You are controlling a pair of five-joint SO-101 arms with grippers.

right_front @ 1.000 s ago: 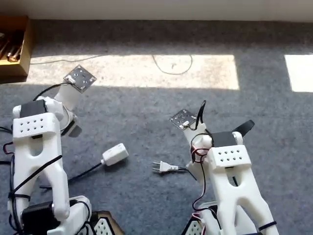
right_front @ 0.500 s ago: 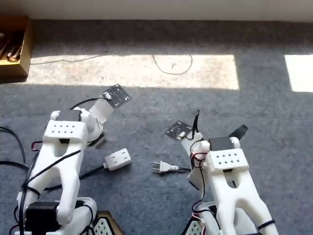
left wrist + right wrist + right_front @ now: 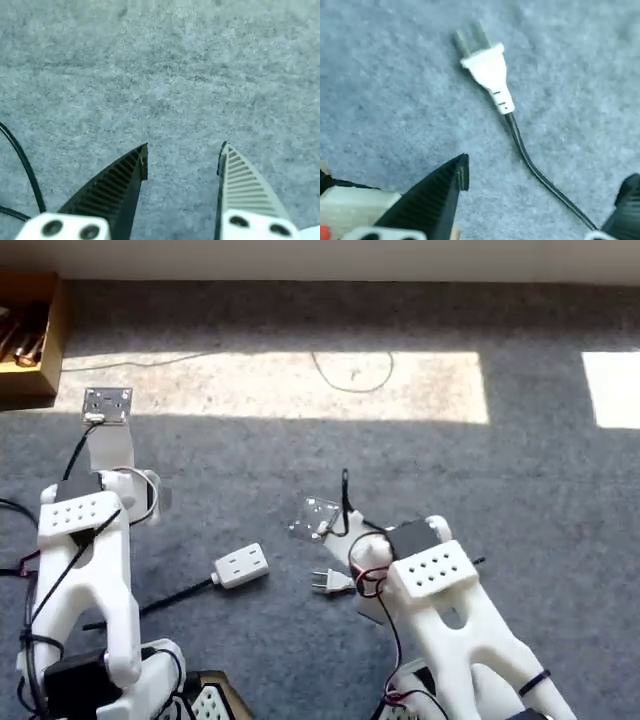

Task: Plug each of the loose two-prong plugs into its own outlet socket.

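Now | plug point(image 3: 331, 581) flat, prongs toward socket point(image 3: 241, 565) | left gripper point(image 3: 182, 160) wide | right gripper point(image 3: 547, 170) wide, near plug

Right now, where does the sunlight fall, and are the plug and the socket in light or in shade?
High view: a sunlit band crosses the far carpet, with a second patch at the picture's right edge; the plug and the outlet socket lie in shade. Right wrist view: the plug is evenly lit, without glare.
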